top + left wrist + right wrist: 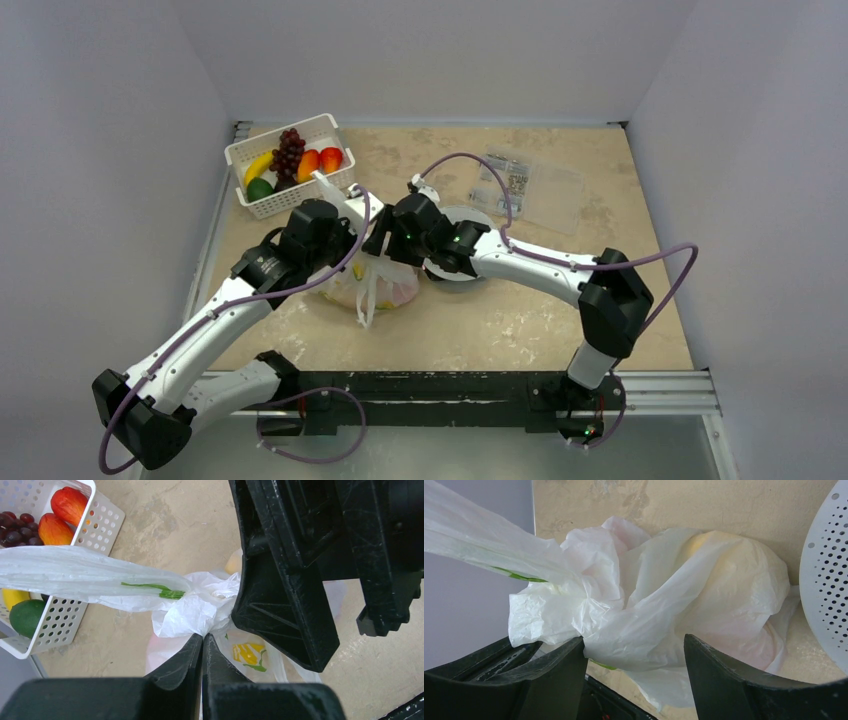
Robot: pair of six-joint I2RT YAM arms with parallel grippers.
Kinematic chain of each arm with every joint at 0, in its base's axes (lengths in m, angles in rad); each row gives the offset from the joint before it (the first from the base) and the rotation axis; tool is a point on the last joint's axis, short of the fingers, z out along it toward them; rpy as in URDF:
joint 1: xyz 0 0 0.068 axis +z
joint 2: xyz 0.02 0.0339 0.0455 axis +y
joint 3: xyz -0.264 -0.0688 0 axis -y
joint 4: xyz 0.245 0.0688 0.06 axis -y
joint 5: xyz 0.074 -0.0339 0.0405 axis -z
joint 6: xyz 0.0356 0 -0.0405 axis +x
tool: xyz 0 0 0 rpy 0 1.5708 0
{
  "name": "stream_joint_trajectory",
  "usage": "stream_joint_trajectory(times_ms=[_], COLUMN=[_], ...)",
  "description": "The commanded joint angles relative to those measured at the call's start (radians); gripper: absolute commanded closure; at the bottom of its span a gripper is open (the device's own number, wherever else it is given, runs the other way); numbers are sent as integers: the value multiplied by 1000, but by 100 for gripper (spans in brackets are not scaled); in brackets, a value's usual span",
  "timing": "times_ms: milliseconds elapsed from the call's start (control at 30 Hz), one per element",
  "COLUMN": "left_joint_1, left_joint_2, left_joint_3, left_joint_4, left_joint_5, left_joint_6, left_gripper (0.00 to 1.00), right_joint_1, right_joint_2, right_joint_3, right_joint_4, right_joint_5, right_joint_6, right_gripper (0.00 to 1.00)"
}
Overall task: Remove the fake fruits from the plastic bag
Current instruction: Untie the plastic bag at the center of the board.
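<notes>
The plastic bag (388,287) lies mid-table, bulging and gathered at its top. My left gripper (368,243) is shut on the bunched neck of the bag (197,612), its fingertips (203,637) pinching the film. One handle strip (75,575) stretches taut to the left. My right gripper (392,236) is open, its jaws either side of a fold of the bag (704,585) without closing on it; it also shows large and black in the left wrist view (290,580). The fake fruits inside are hidden except for yellowish and pink bulges showing through the film.
A white slotted basket (262,204) at the back left holds a banana, dark grapes, red-orange fruits and a green fruit. A white perforated disc (462,216) lies right of the bag, under the right arm. A clear, open compartment box of small parts lies at the back right.
</notes>
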Motion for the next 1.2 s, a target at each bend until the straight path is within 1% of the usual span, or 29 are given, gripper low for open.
stream_joint_trajectory(times_ms=[0,33,233,300,400,533,667,867,1167], left_joint_1=[-4,-4,-4,-5,-4,-3,-3,-4,-4], left_joint_2=[-21,-22,-20,-21,-24,-29,-38,-40,-34], left_joint_3=[22,22,22,21,15,9,-2,-8,-10], left_joint_4=[49,50,52,53,61,70,85,83,75], left_joint_5=[11,12,-8,-29,-73,-132,-153,-158,-106], left_joint_6=[17,18,19,18,18,18,21,21,14], left_gripper=[100,100,100,100,100,100,100,100,100], right_joint_1=[5,5,4,5,4,4,4,4,4], right_joint_2=[-7,-12,-37,-42,-46,-59,-108,-177,-190], right_joint_3=[13,1,-63,-83,-119,-164,-234,-346,-359], right_joint_4=[1,9,13,16,21,26,15,67,190], right_joint_5=[11,5,0,-7,-29,-58,-49,-86,-168], right_joint_6=[26,28,51,52,54,46,24,-50,-151], right_gripper=[37,41,53,60,66,80,88,89,88])
